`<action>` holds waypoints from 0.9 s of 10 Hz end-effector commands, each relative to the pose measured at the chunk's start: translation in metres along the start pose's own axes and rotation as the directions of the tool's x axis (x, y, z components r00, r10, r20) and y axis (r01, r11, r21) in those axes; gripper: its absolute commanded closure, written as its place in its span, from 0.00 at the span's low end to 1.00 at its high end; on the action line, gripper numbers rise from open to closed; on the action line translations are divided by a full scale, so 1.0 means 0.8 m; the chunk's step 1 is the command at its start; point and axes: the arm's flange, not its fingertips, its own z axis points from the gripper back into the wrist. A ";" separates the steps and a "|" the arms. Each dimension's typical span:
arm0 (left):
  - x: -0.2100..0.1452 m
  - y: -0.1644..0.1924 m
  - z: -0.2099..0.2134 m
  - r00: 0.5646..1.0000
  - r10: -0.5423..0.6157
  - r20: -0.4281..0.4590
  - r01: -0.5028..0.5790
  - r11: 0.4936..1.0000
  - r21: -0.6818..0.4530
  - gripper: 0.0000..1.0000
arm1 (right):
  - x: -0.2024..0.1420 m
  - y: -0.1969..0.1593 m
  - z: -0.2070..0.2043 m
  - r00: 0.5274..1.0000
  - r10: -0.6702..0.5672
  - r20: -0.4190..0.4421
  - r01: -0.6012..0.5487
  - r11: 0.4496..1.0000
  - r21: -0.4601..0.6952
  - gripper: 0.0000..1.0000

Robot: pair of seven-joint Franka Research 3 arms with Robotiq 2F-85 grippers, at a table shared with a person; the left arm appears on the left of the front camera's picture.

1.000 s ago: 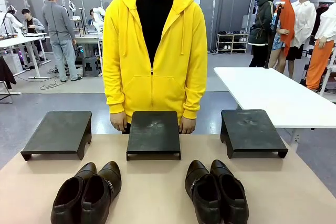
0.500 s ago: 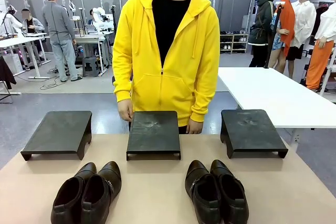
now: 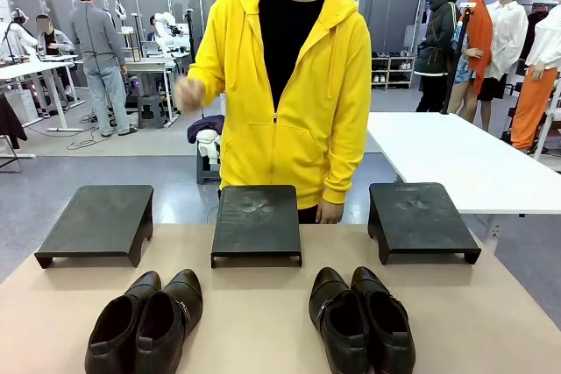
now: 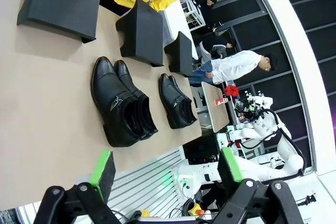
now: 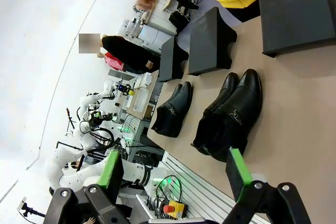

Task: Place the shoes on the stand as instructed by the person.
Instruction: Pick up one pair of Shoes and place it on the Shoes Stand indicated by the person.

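Shoes: the left and right black pairs (image 3: 361,320) are both sitting on the table (image 3: 263,339), toes pointing at the person (image 3: 285,85).
Left pair: it is lying in front of the gap between the left stand (image 3: 96,216) and the middle stand (image 3: 256,216), near them but not touching.
Right pair: it is lying in front of the gap between the middle stand and the right stand (image 3: 421,216), not touching either.
Person: standing behind the middle stand in a yellow hoodie, holding one hand (image 3: 187,94) up at chest height, looking blurry. The other hand (image 3: 330,211) is hanging by that stand's far corner.
Left gripper (image 4: 168,174): it is hanging over the table with its green fingers spread wide, holding nothing.
Right gripper (image 5: 176,177): it is hanging over the table too, fingers spread wide, holding nothing.
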 end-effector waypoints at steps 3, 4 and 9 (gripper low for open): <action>0.001 -0.002 0.003 1.000 -0.013 0.000 0.013 1.000 -0.010 0.00 | 0.000 0.001 0.001 1.000 0.007 0.004 -0.007 1.000 0.009 0.00; 0.001 -0.002 0.003 1.000 -0.013 0.000 0.013 1.000 -0.010 0.00 | 0.000 0.001 0.001 1.000 0.007 0.004 -0.007 1.000 0.009 0.00; 0.001 -0.002 0.003 1.000 -0.013 0.000 0.013 1.000 -0.010 0.00 | 0.000 0.001 0.001 1.000 0.007 0.004 -0.007 1.000 0.009 0.00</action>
